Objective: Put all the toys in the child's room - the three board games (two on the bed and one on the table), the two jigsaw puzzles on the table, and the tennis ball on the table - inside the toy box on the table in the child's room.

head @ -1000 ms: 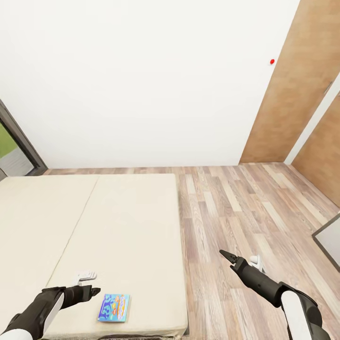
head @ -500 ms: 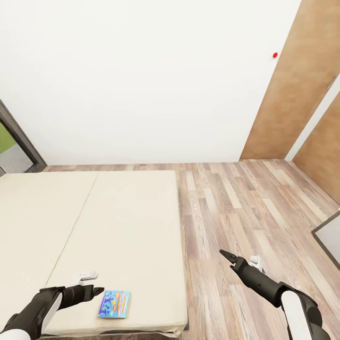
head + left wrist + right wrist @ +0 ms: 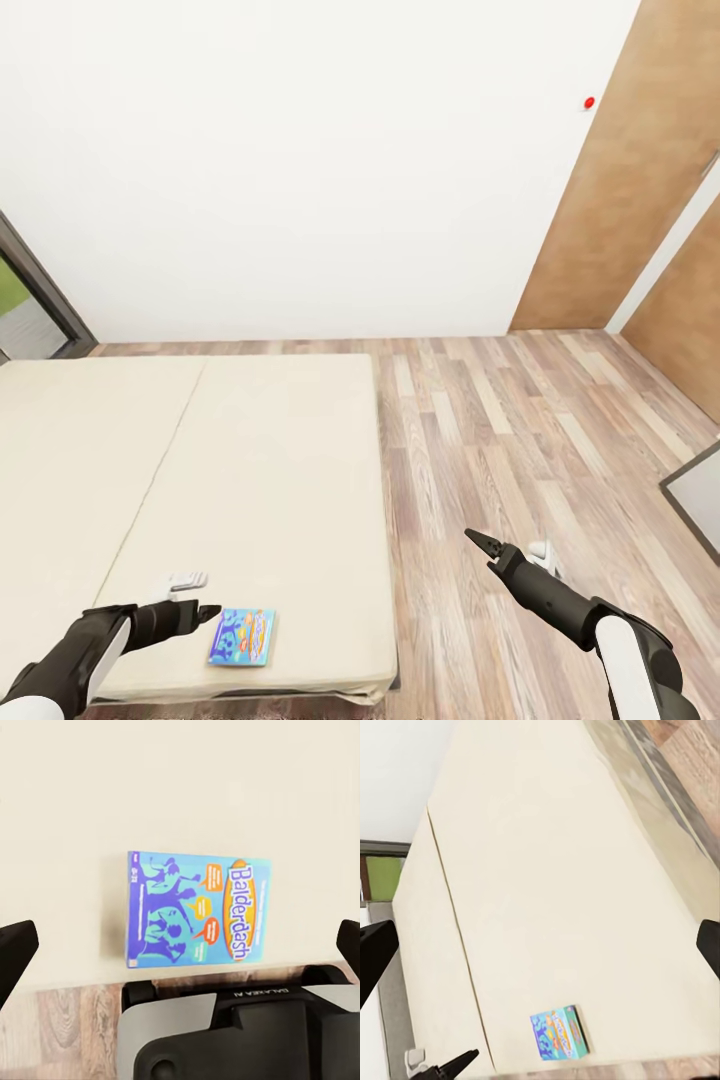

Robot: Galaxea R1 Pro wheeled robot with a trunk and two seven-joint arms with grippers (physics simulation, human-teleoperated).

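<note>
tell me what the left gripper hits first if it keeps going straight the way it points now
Most likely the blue board game lying flat on the bed. The left gripper, open, points at it from close by, and the left wrist view centres the box. Its height above the bed is hard to judge.

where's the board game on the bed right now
The board game lies flat on the bed near its front edge, at the head view's lower left, just right of the left gripper, which isn't touching it.

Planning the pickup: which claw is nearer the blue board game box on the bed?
The left claw: it hovers right beside the blue Balderdash board game box, while the right claw hangs over the wooden floor.
</note>
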